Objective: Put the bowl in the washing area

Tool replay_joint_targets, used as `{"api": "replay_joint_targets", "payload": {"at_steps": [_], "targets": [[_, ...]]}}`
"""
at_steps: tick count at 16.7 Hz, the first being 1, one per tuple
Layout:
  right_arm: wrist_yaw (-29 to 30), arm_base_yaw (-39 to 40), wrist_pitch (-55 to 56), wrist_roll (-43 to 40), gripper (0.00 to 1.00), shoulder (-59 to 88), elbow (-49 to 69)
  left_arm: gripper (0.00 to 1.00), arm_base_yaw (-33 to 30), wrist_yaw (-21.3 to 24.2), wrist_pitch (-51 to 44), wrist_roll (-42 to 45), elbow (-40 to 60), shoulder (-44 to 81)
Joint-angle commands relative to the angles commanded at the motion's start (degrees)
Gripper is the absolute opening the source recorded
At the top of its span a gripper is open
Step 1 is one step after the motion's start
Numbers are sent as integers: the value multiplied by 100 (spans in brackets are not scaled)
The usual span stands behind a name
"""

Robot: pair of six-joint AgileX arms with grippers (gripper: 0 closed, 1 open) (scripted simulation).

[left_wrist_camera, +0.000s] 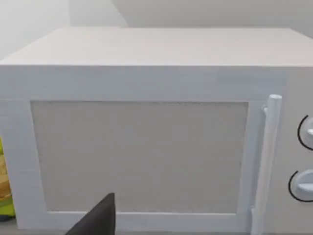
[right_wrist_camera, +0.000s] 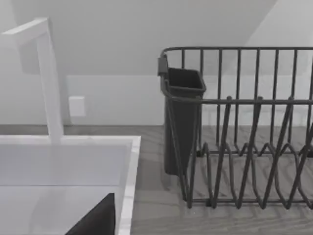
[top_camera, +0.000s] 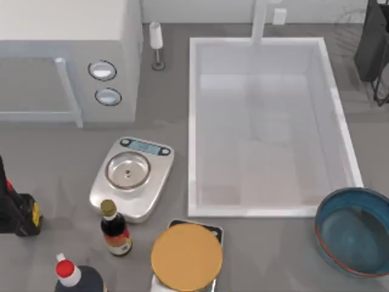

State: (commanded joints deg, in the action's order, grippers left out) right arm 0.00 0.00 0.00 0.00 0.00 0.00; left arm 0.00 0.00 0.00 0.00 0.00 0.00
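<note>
No writing can be read anywhere: the label on the small dark sauce bottle with a tan cap (top_camera: 115, 230) is a red and yellow blur. The large round deep-blue glazed bowl with a thin reddish-brown rim (top_camera: 354, 230) sits upright on the grey table (top_camera: 55, 164) at its right edge, just below the lower right corner of the big rectangular white sink basin (top_camera: 196, 128), near that rim but outside it; part of the bowl runs past the top view's right border. One white tap (right_wrist_camera: 44, 78) stands at the basin's far rim. There are two scales: a silver one with a small steel pan (top_camera: 131, 176) and another under a flat tan-orange round disc (top_camera: 186, 257). Two bottles stand at the lower left, the second dark with a red and white cap (top_camera: 73, 277). One white microwave with two round knobs (top_camera: 67, 58) fills the upper left; a dark wire dish rack (right_wrist_camera: 244, 137) stands right of the basin. No open tabletop shows between basin and bowl. Whether either gripper's fingers are open or closed cannot be told.
</note>
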Motion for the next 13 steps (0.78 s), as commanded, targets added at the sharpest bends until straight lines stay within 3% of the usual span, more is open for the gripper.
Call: {"api": "replay_joint_targets", "payload": {"at_steps": [6,13], "targets": [[-5,90,-608,91,100,624,599,100,0,0,0,0,0,0],[36,385,-3275,416,100,3827,2844,100,0,0,0,0,0,0]]}}
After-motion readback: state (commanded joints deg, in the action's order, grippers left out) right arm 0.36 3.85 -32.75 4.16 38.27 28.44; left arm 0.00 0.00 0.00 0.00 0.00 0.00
